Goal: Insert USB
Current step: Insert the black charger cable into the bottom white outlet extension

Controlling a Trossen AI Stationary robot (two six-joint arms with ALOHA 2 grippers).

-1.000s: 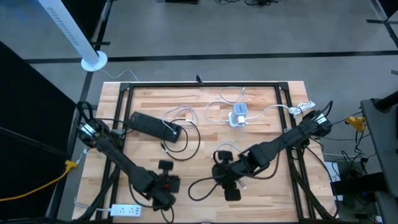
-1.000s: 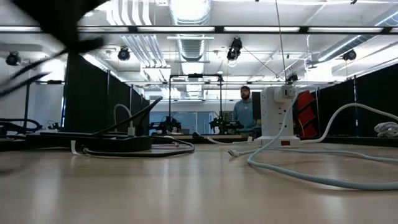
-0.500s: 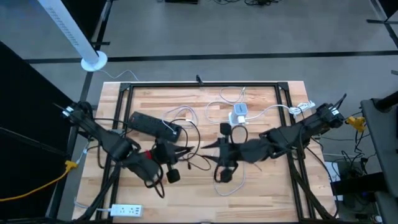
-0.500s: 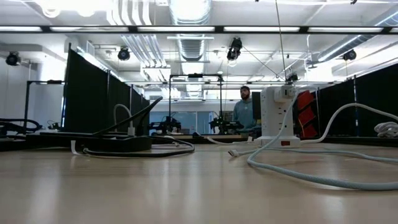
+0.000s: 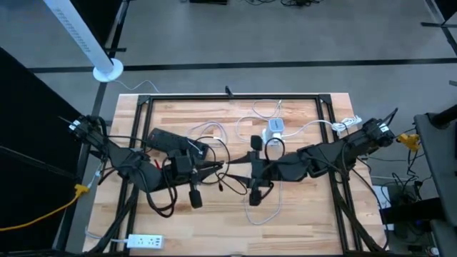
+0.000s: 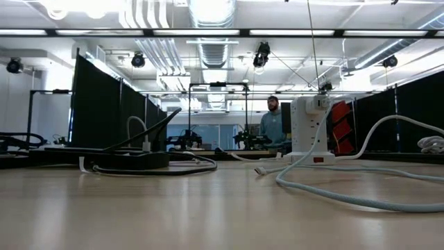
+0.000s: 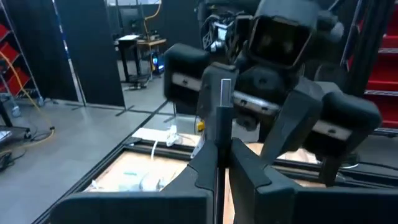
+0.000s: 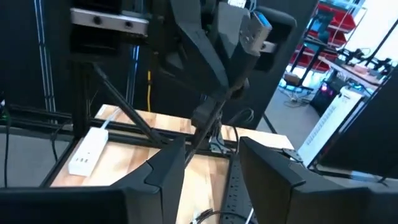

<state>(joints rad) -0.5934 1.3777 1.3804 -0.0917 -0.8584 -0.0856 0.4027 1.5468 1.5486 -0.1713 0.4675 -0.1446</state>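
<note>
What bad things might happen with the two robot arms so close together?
The left gripper and right gripper nearly meet above the table, so they might bump. The left fingers hold a USB plug on a cable; a bump could knock it loose. Loose cords around the black power strip could snag an arm.

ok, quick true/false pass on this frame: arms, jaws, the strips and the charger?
1. The left gripper and the right gripper meet nose to nose over the middle of the table. True.
2. The black power strip lies on the table's right half. False: it lies on the left half, by the left arm.
3. The left gripper's jaws are shut. True.
4. The white charger block lies flat on its side. False: in the low view it stands upright.
5. A person stands in the room behind the table. True.
6. The white power strip sits mid-table. False: it lies at the near left corner, inside the dark frame.
</note>
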